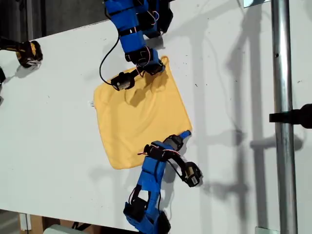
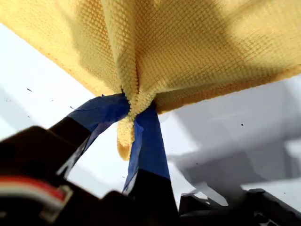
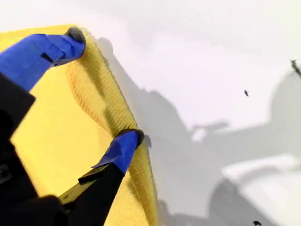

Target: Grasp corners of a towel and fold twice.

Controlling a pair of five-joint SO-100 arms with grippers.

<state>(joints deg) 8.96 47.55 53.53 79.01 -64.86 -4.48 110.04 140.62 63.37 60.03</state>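
My first tool (image 2: 134,117) pinching a bunched corner (image 2: 124,136) of the plain yellow-orange cloth towel (image 2: 197,47), my second tool (image 3: 103,87) gaping astride its hem (image 3: 101,101): risks a lopsided lift, cloth slipping free.

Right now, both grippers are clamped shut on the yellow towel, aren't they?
Not quite. My first gripper is shut on a corner of the towel, but my second gripper is open: the second wrist view shows its jaws spread apart, straddling the towel's edge rather than clamping it.
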